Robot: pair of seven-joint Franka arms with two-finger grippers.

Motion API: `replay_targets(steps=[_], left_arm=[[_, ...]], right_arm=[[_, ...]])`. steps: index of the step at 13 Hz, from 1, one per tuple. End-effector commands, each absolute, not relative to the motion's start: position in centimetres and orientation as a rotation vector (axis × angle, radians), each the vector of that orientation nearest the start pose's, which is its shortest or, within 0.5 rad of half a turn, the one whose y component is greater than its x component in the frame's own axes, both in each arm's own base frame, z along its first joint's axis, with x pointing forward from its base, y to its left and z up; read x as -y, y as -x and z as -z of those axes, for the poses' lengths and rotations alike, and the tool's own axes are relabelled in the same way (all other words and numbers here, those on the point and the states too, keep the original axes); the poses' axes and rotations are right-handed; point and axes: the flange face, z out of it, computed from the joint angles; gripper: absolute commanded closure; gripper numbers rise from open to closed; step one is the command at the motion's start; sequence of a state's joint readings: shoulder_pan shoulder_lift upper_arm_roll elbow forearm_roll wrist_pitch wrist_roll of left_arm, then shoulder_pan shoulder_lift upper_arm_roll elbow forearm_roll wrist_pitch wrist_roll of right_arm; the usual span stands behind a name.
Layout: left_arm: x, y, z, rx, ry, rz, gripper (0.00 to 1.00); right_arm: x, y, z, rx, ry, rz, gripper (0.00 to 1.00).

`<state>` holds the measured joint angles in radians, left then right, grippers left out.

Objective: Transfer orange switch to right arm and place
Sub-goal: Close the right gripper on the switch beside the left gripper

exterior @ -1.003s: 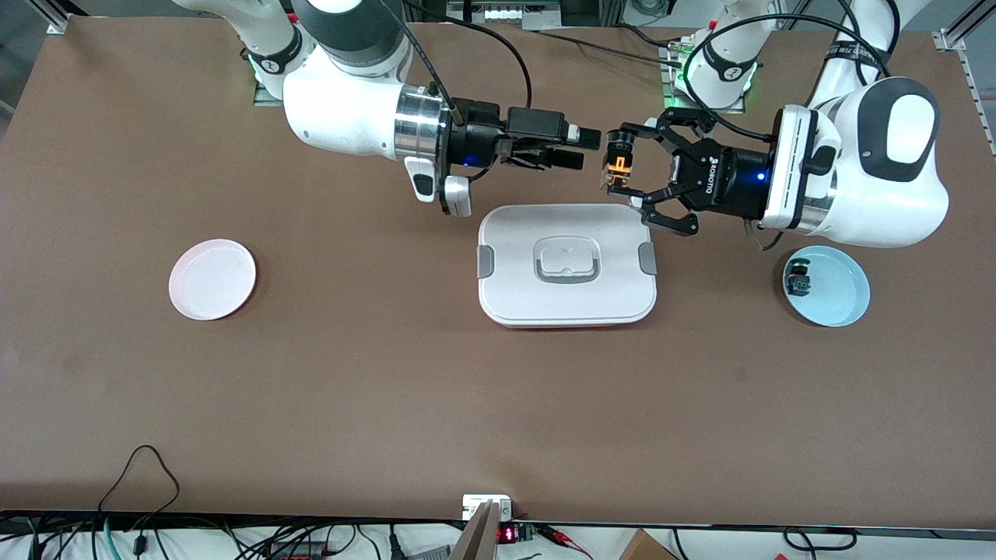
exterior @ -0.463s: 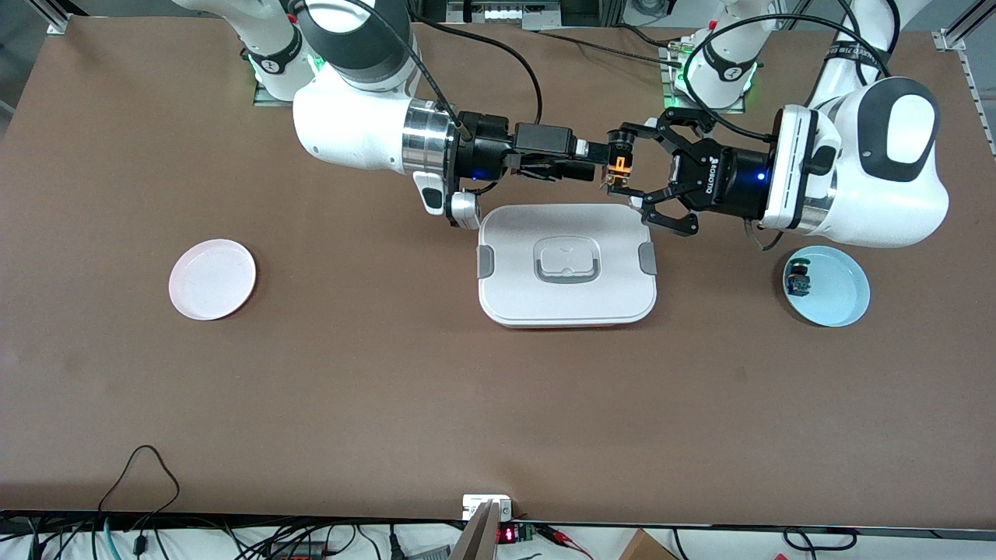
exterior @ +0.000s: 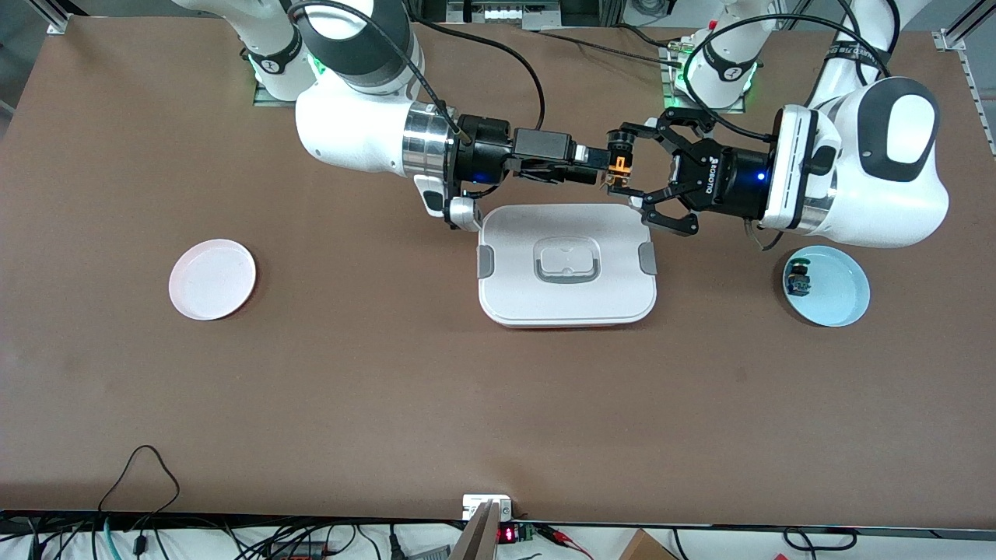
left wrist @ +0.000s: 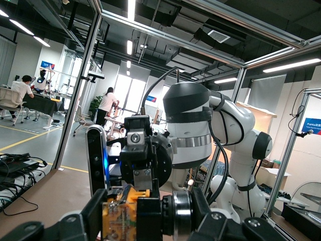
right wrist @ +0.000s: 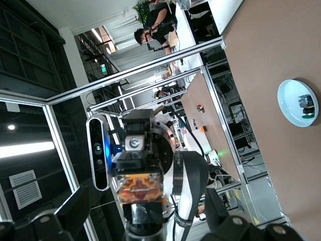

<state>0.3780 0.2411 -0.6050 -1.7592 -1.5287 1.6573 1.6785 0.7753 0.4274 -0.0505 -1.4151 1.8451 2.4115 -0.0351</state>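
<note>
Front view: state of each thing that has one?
orange switch: held in the air by the left gripper, above the table
left gripper: shut on the switch
right gripper: open, jaws around the switch
white lidded box: closed
blue plate: holds a small switch
pink plate: nothing on it

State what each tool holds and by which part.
The left tool is shut on the orange switch, gripping its orange body. The right tool, open around the switch above the white box, holds nothing yet.
</note>
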Motion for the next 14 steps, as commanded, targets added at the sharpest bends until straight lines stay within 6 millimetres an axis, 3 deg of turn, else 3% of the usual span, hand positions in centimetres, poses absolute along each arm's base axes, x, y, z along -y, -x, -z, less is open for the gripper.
replay_targets(steps=[1, 7, 9, 10, 11, 14], left_arm=[[20.11, -58.39, -53.65, 1.037, -1.163, -0.94, 1.0], [20.03, -58.41, -53.66, 1.037, -1.162, -0.94, 1.0], [20.03, -58.41, -53.66, 1.037, -1.162, -0.94, 1.0], [20.12, -58.38, -53.66, 1.038, -1.161, -0.939, 1.0], [20.03, -58.41, -53.66, 1.037, -1.162, -0.94, 1.0], [20.03, -58.41, -53.66, 1.037, -1.162, -0.94, 1.0]], right_arm=[[-51.44, -53.8, -52.98, -0.398, 1.546, -0.134, 0.0], [-51.8, -53.46, -53.03, -0.397, 1.547, -0.134, 0.0], [-51.72, -53.53, -53.03, -0.385, 1.551, -0.119, 0.32], [-51.5, -53.75, -53.03, -0.387, 1.551, -0.115, 0.39], [-51.25, -53.99, -53.03, -0.401, 1.546, -0.121, 0.64], [-51.1, -54.13, -53.03, -0.398, 1.544, -0.112, 0.78]])
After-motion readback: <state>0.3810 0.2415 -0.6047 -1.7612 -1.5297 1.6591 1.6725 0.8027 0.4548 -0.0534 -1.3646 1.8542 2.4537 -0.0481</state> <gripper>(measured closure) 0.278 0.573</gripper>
